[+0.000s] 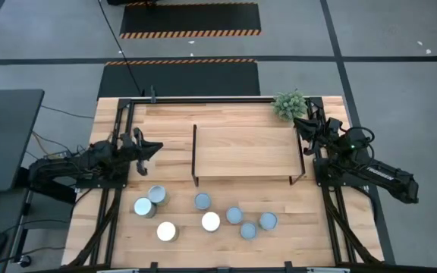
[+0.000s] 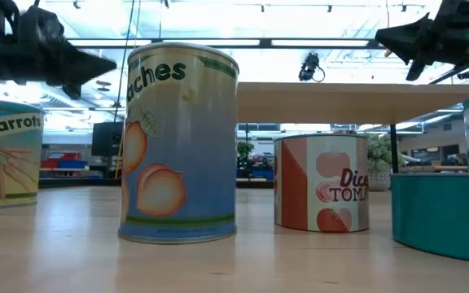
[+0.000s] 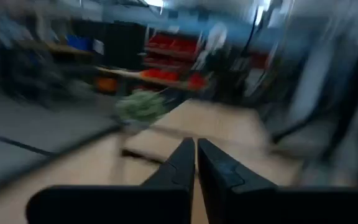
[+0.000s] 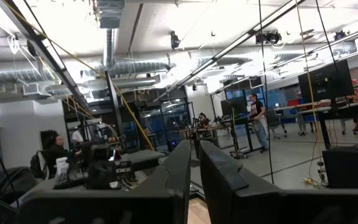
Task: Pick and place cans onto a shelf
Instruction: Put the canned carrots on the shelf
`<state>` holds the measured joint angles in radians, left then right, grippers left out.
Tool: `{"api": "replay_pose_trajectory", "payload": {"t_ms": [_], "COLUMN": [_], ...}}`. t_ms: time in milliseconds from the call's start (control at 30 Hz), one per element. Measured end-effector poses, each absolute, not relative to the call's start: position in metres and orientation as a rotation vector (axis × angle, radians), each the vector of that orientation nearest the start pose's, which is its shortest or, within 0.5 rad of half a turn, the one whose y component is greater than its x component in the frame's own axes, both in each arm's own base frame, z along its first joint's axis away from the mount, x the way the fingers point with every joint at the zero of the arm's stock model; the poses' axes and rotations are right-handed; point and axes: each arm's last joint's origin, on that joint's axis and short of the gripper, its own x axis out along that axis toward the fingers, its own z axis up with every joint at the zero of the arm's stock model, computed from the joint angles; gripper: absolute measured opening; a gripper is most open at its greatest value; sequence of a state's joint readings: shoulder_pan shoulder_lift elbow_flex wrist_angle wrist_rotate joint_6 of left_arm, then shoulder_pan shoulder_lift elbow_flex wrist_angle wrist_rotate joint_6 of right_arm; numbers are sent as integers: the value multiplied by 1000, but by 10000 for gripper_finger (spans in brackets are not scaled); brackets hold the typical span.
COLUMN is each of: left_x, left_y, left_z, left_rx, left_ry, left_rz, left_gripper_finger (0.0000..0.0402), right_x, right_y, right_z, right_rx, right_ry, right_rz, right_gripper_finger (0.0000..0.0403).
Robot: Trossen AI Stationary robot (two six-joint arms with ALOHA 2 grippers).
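Observation:
Several cans (image 1: pixel 211 221) stand upright on their bases on the near half of the wooden table, between the two arms; the low view shows their printed labels, with a peach can (image 2: pixel 181 142) closest. The shelf (image 1: pixel 245 152) stands on thin black legs at the table's middle, and its board is bare. My left gripper (image 1: pixel 156 148) hovers shut at the table's left, left of the shelf and beyond the cans. My right gripper (image 1: pixel 300 123) hovers slightly open at the shelf's far right corner. In both wrist views the fingers (image 3: pixel 196 152) (image 4: pixel 195 152) have nothing between them.
A small green plant (image 1: pixel 290 105) sits at the table's far right corner, close to my right gripper. Black frame rails (image 1: pixel 203 99) run along the far edge and both sides. A dark desk (image 1: pixel 6 136) stands left of the table. People (image 4: pixel 255 118) are in the room beyond.

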<state>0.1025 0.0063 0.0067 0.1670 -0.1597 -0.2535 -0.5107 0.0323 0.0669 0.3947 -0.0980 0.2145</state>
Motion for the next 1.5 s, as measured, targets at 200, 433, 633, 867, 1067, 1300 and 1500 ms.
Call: {"api": "replay_pose_trajectory", "payload": {"t_ms": [200,433,633,867,1067,1300,1500], "left_x": [91,90,90,85,81,76,75], "left_y": [14,14,16,17,13,10,9], "left_z": [196,199,199,207,233,268,290], "left_rx": [-820,-995,-1010,-1011,-868,-707,-643], "left_ry": [-416,-456,-495,-612,-540,-191,79], "left_rz": [101,49,114,119,58,140,195], "left_gripper_finger": [25,25,25,25,25,61,148], "right_x": [77,74,74,74,72,72,78], "right_y": [-40,-40,-40,-40,-41,-39,-38], "right_z": [221,226,226,226,229,240,268], "right_rx": [79,352,505,790,999,912,790], "right_ry": [-457,-573,-606,-658,-755,-709,-500], "right_rz": [-359,-307,-280,-196,-166,-164,-190], "right_gripper_finger": [42,42,42,42,42,29,5]}}
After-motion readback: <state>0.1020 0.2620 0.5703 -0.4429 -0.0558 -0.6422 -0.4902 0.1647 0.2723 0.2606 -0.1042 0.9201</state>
